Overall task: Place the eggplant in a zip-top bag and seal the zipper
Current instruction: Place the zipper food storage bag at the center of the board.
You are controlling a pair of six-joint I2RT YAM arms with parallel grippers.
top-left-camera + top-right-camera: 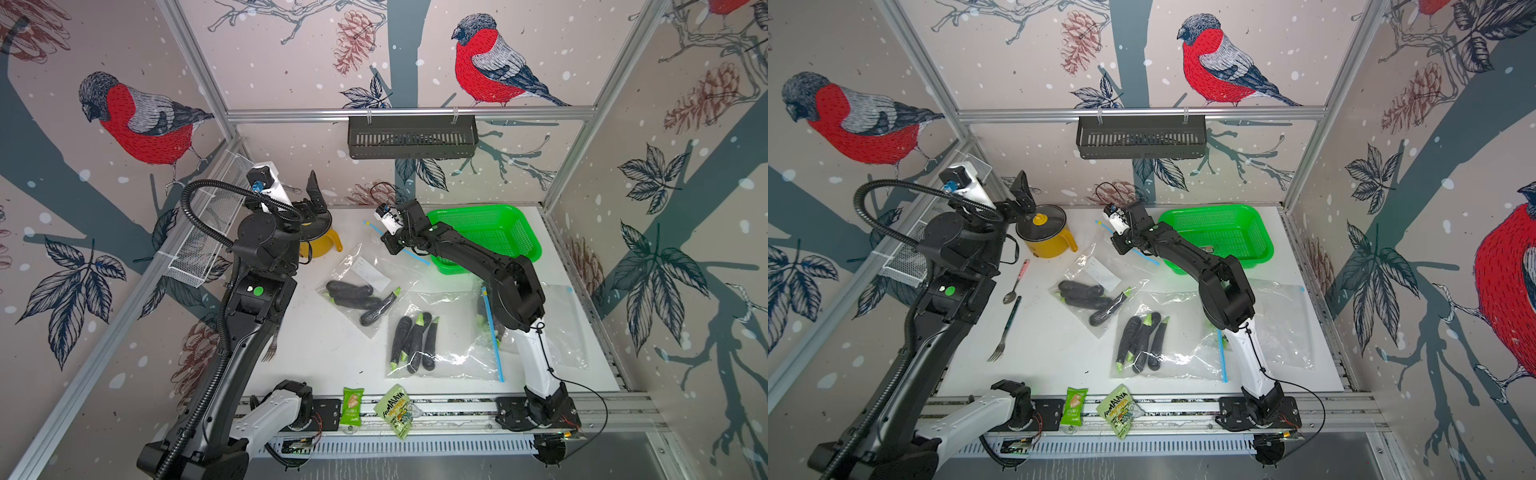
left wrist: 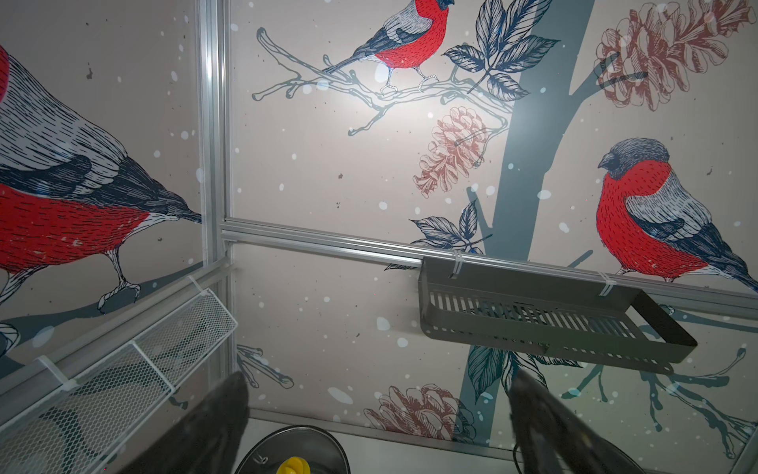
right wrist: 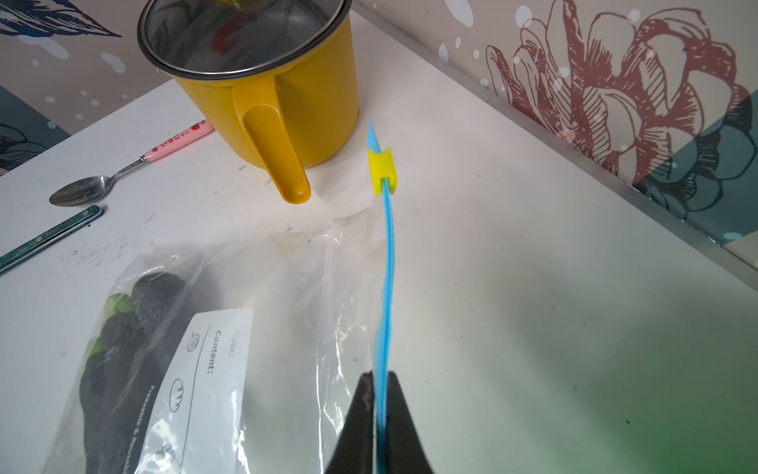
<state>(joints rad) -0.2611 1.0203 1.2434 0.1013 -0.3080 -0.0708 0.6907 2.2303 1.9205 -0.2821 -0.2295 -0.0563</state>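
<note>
Right claw (image 3: 379, 383): pinched shut on the blue zipper strip (image 3: 387, 254) of the zip-top bag (image 3: 287, 279), strip caught edge-on between both fingers.
Yellow slider (image 3: 383, 170): on the same strip, well beyond the claw, at the strip's end nearest the far edge of the table (image 1: 324, 353).
Seal of the track between claw and slider: cannot tell.
Eggplants (image 3: 131, 328): inside this bag, dark with green caps, bunched at the bag's closed end away from the zipper, beside the white label. In both top views seen mid-table, toward the far edge (image 1: 351, 293).
Yellow pot (image 3: 287, 102): glass-lidded, just beside the slider end of the strip, near the far-left corner.
Left claw (image 2: 381, 375): wide open, holding nothing, raised above the pot and aimed at the back wall.
Spoon (image 1: 1015, 284) and fork (image 1: 1005, 330): flat along the left edge.
Second bag (image 1: 453, 353): toward the near edge, more dark eggplants in it.
Green basket (image 1: 490, 232): far-right corner.
Two snack packets (image 1: 352, 405): at the near edge.
</note>
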